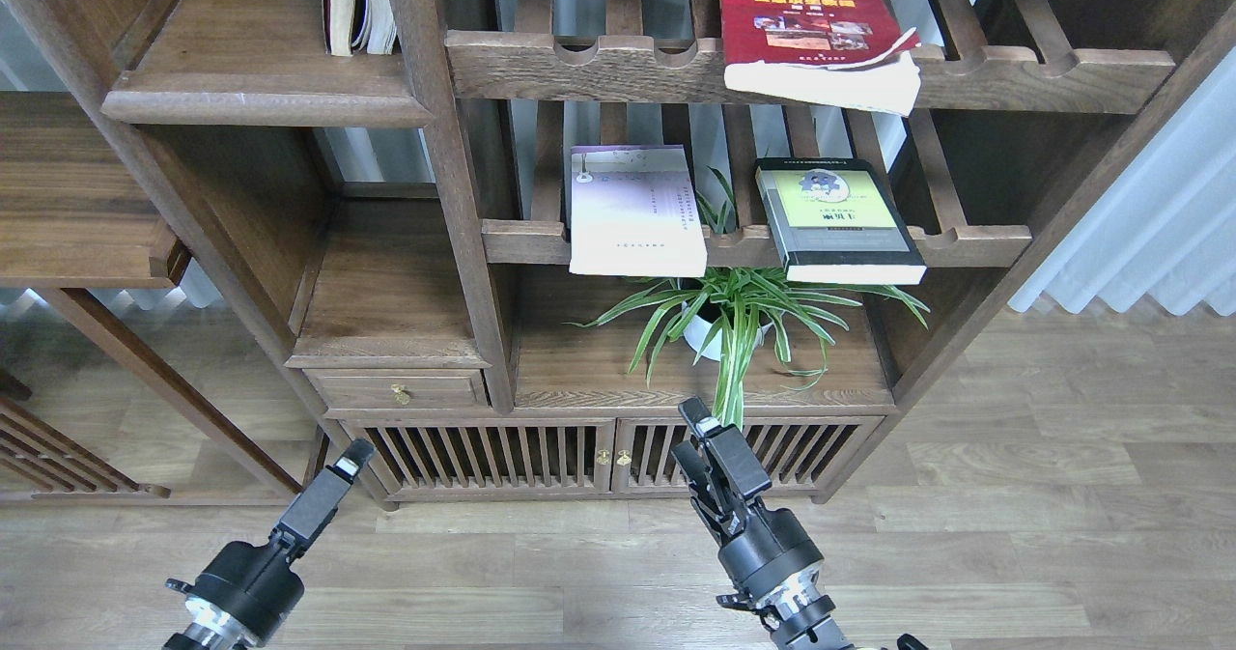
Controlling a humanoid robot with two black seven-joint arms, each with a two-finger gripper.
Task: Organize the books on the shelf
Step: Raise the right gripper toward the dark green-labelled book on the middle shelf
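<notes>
Starting out: both grippers, left gripper (pixel 350 457) and right gripper (pixel 697 433), hang low and empty, jaw gaps unclear. Red book (pixel 809 37), lavender book (pixel 632 211) and green book (pixel 835 217) lie on slatted racks; next, I judge, reach up for one.

Bright, even daylight fills the scene, coming through the pale curtains (pixel 1149 235) at the far right and behind the bookcase (pixel 454 196), so its open slats glow white. Shadows are soft, deepest in the bookcase's enclosed compartments. The floor (pixel 1014 495) shows mild sheen. Focus is sharp throughout; straight uprights lean outward toward the edges.
</notes>
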